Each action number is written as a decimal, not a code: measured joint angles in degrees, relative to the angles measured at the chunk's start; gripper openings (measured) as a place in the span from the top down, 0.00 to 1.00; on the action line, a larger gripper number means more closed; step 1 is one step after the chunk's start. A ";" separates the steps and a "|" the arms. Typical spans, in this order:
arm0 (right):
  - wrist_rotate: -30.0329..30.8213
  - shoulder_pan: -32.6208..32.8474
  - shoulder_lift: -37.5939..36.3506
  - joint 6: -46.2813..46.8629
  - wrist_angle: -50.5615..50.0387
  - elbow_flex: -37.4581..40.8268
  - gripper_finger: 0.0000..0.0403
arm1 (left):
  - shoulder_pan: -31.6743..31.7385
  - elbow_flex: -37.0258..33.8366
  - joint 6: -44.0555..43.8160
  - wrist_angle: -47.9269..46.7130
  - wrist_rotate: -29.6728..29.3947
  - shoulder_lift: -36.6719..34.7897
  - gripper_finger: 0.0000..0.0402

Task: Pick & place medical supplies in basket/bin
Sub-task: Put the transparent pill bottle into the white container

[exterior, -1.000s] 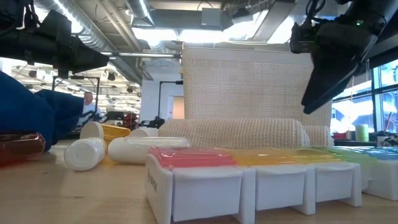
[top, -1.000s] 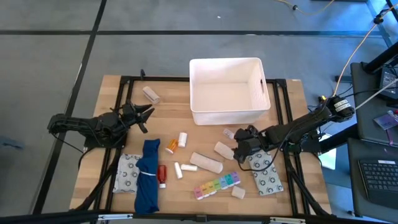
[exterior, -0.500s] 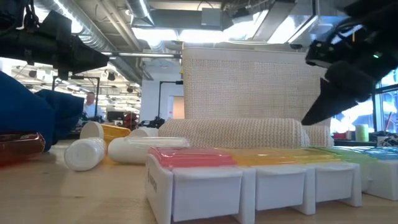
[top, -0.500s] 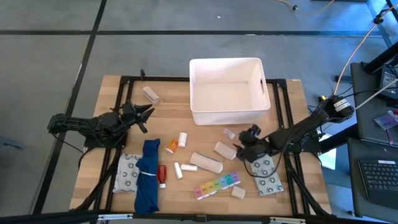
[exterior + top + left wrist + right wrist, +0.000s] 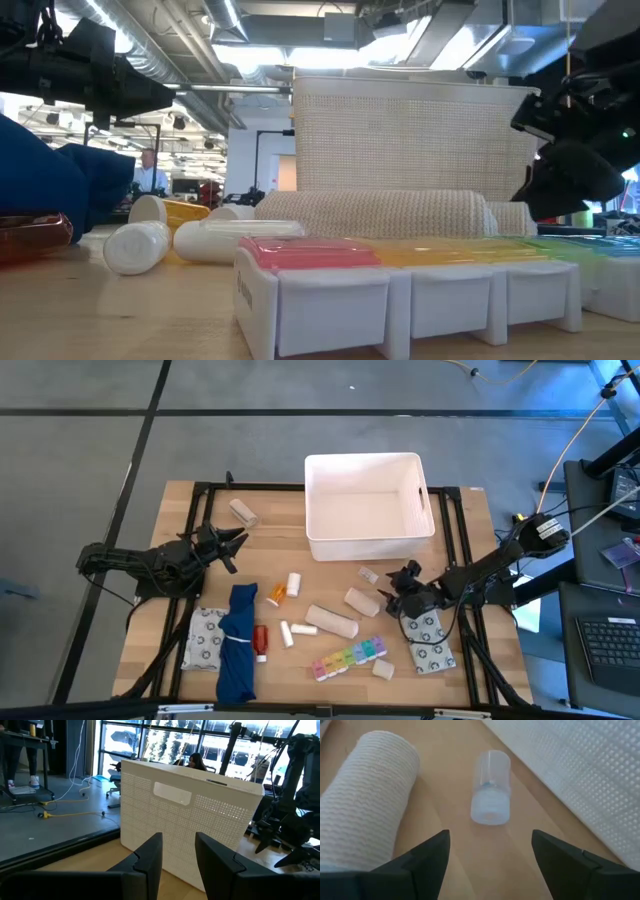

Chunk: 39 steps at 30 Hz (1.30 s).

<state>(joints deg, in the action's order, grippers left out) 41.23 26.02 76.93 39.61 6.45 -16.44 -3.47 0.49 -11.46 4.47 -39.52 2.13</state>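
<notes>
We record the left gripper at the left of the wooden slatted surface, held off it, fingers parted by a narrow gap with nothing between them, pointing toward the basket. Just ahead of it lies a short gauze roll, well apart from the other supplies. Toward the near left edge we note a flat grey-patterned white packet touching a soft blue cloth bundle, with a red tube against the cloth's right side. Next come an orange pill bottle and a white pill bottle, both lying down, then a small white cylinder. A long ribbed gauze roll lies above the rainbow pill organizer, a row of hard box-shaped compartments. The basket, white rigid plastic with perforated walls and a handle cutout, stands at the far centre of the surface and holds nothing visible. In front of it lie a clear small plastic vial and a thick woven gauze roll. The right gripper sits low just right of these, fingers spread wide, the vial lying ahead of the gap, untouched, the roll beside one finger. A second patterned packet lies under that arm.
</notes>
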 joint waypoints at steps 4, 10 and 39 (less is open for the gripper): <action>1.18 0.00 0.00 -2.56 5.13 2.95 0.30 | 0.00 -0.01 0.00 -0.04 -0.04 0.00 0.72; 2.25 -0.27 0.00 -5.81 7.18 3.86 0.30 | 0.01 -0.01 0.00 -0.10 -0.31 0.00 0.72; -3.39 -6.43 12.22 -11.42 27.20 3.84 0.30 | 0.01 -0.02 0.02 -0.31 -2.87 0.00 0.72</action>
<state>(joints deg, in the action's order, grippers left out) 37.84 19.59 89.14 28.19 33.65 -12.60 -3.46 0.47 -11.44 4.16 -42.39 2.13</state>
